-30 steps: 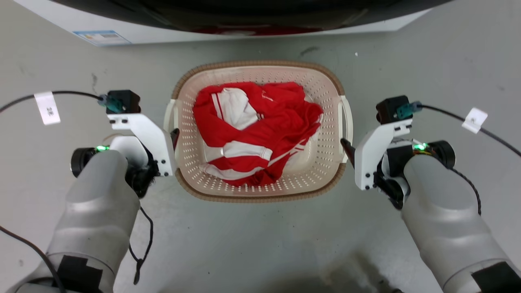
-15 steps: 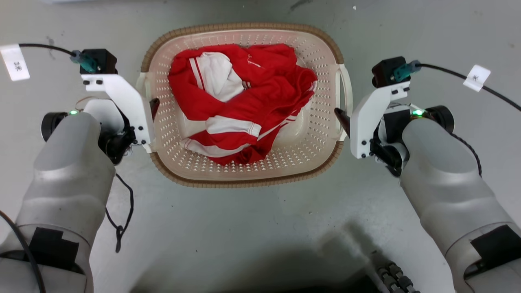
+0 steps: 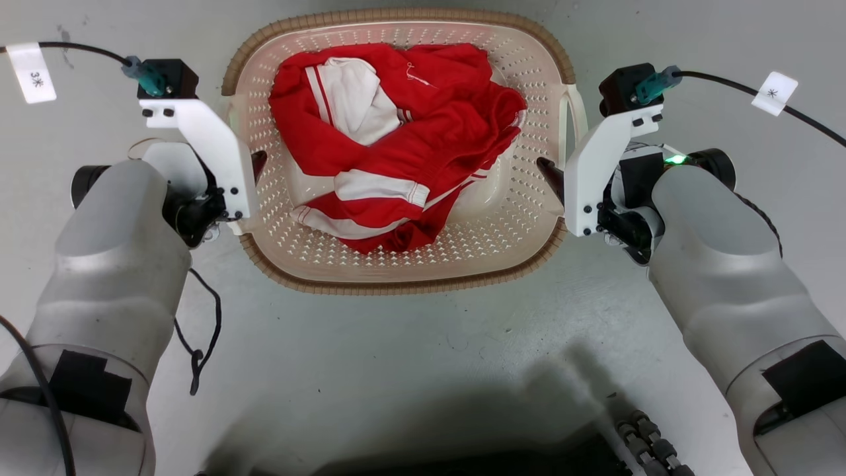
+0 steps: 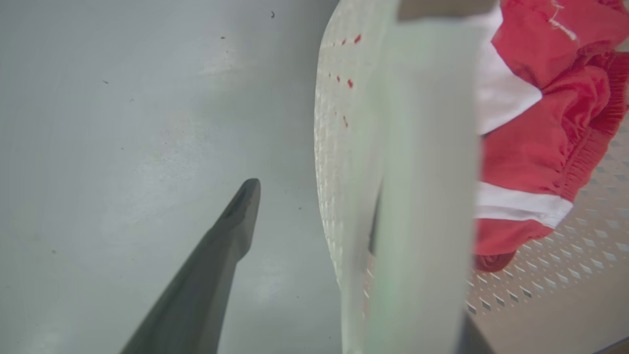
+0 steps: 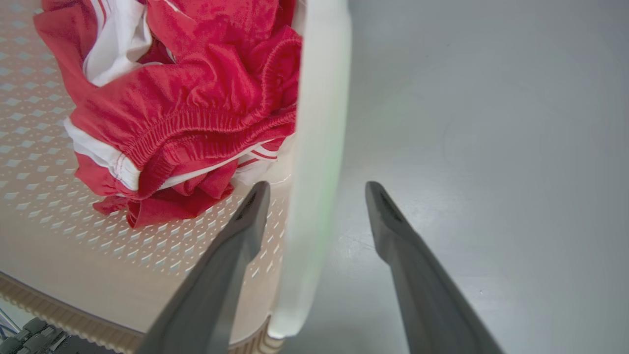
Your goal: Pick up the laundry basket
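this looks like a robotics lab or test space staged for a laundry chore. the floor [image 3: 410, 357] is bare, smooth and grey, marked with small dark specks and faint scuffs, and the one household thing on view is a cream perforated laundry basket [image 3: 396, 289] holding a crumpled red-and-white garment [image 3: 396, 132]. black cables [image 3: 79, 45] running to the pale robot arms [image 3: 119, 251] carry white paper tags [image 3: 31, 73], as lab wiring does.
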You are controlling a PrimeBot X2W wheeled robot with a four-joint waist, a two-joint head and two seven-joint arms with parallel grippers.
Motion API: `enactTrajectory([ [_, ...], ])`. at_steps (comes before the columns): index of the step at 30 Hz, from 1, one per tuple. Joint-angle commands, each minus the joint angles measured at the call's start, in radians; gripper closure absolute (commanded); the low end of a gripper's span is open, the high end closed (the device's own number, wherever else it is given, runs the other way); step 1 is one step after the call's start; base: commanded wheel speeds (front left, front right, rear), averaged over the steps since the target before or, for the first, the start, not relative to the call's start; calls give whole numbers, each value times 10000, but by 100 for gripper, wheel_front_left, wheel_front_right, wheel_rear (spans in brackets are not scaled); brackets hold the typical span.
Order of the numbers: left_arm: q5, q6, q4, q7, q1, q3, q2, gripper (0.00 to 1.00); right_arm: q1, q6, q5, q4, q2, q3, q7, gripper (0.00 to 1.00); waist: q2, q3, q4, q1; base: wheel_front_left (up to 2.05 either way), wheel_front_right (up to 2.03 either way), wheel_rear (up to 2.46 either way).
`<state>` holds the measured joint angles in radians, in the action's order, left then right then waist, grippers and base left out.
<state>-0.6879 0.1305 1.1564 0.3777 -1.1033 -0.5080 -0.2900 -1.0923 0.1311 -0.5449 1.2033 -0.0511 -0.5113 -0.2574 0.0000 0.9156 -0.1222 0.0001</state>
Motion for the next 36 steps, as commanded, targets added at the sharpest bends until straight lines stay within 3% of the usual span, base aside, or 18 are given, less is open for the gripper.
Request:
enactTrajectory([
  [1,-96,1,19,100,-169,-92,50,0,-178,-7,-115,87,16,-107,-28,0,0,39,24,-1,0,0,0],
  [6,-292,1,79,195,-276,-220,54,0,-205,-7,-458,108,16,-354,-98,0,0,99,45,-1,0,0,0],
  [7,-355,0,112,268,-292,-237,95,30,-217,-7,-569,109,16,-396,-124,51,0,105,48,-1,0,0,0],
  [8,-412,1,123,369,-304,-278,143,68,-214,-7,-671,106,16,-455,-183,96,0,109,58,-1,0,0,0],
  [9,-467,1,126,420,-322,-310,147,100,-208,-7,-742,112,18,-530,-264,100,0,111,63,-1,0,0,0],
  [21,-978,-3,208,1075,-182,-822,186,100,-94,-5,-1503,343,-5,-1172,-647,100,0,-225,114,-1,0,0,0],
  [36,-1961,12,306,2426,489,-1216,537,100,264,-4,-2202,636,21,-1780,-2221,100,0,-2031,313,-1,0,0,0],
])
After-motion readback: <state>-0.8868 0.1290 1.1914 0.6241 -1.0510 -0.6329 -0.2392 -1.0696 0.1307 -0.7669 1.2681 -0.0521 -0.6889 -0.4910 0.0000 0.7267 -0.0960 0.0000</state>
